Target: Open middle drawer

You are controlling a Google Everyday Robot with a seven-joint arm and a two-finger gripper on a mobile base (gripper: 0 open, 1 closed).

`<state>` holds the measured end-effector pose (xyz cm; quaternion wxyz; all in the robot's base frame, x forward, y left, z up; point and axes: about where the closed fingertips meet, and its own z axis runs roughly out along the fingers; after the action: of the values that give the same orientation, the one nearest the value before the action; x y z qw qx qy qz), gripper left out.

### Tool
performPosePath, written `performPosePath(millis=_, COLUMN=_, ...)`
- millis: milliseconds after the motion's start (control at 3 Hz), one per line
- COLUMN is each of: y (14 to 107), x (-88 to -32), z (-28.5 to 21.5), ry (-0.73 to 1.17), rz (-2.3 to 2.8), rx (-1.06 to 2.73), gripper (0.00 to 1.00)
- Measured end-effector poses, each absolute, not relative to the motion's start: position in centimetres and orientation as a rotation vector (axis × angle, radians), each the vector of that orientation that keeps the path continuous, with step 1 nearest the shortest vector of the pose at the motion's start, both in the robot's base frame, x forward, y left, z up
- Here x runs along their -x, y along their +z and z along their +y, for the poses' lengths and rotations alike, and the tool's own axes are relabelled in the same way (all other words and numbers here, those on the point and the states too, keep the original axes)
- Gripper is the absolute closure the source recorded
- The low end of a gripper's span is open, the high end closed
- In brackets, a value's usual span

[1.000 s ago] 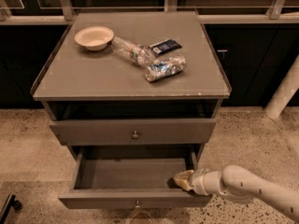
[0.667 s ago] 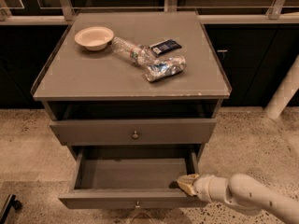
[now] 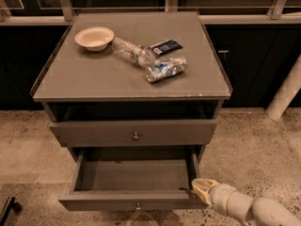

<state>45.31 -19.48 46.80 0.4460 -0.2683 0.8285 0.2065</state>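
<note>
- Since the middle drawer point(image 3: 134, 173) stands pulled well out toward the near side with its bare floor showing, the opening step looks all but finished; the upper drawer point(image 3: 94, 134) sits nearly flush.
- The gripper point(image 3: 201, 188) is at the open drawer's near right corner, touching or just beside its front edge; whether it is released or clenched I cannot tell.
- The next move, I judge, calls for backing away to the near right without nudging the drawer inward.
- The frame edge cuts off most of the arm point(image 3: 254, 208) and anything below; the knob point(image 3: 138, 205) barely shows.
</note>
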Motion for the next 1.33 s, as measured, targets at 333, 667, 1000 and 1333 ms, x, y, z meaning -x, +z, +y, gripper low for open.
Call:
performPosePath(millis=333, y=47.27, x=-44.93, z=-20.49, ry=0.497, rz=2.047, rx=0.635, gripper=0.59)
performPosePath(millis=667, y=47.27, x=-44.93, z=-20.48, ry=0.497, rz=2.047, rx=0.635, gripper=0.36)
performPosePath(millis=1000, y=47.27, x=-44.93, z=-20.48, ry=0.497, rz=2.047, rx=0.635, gripper=0.13)
performPosePath(millis=1333, y=47.27, x=-44.93, z=-20.48, ry=0.497, rz=2.047, rx=0.635, gripper=0.00)
